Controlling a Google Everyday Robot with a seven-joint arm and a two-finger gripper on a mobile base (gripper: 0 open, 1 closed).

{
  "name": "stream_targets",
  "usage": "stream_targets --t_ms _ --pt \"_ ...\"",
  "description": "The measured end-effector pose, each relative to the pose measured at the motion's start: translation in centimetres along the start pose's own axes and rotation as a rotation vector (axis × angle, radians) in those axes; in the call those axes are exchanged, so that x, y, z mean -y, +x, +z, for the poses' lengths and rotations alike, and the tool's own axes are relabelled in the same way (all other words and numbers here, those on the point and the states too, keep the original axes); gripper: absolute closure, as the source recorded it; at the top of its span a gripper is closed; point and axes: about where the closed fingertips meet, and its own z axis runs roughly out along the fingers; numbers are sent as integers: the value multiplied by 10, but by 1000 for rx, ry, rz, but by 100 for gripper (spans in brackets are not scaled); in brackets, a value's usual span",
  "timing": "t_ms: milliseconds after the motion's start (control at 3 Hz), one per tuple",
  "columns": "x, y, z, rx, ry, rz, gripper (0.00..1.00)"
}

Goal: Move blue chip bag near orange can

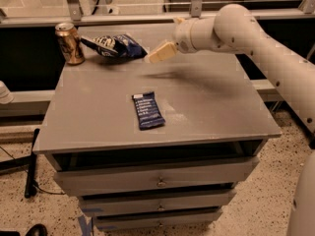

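Note:
The blue chip bag [115, 45] lies crinkled on the far left part of the grey cabinet top [206, 107]. The orange can [69, 43] stands upright at the far left corner, just left of the bag, with a small gap between them. My gripper [163, 42] hangs just above the tabletop to the right of the bag. It is open and holds nothing. One pale finger [160, 52] points toward the bag's right end without touching it.
A small flat dark blue bar wrapper [147, 110] lies near the middle of the top, toward the front. A metal rail [128, 17] runs along the back edge. Drawers [157, 181] sit below the front edge. My white arm [266, 48] reaches in from the right.

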Motion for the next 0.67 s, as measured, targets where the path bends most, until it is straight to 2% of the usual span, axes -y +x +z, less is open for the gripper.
stream_targets --t_ms 333,667 --pt "16 28 -53 -42 37 23 0" --pt "47 53 -110 -79 145 49 0"
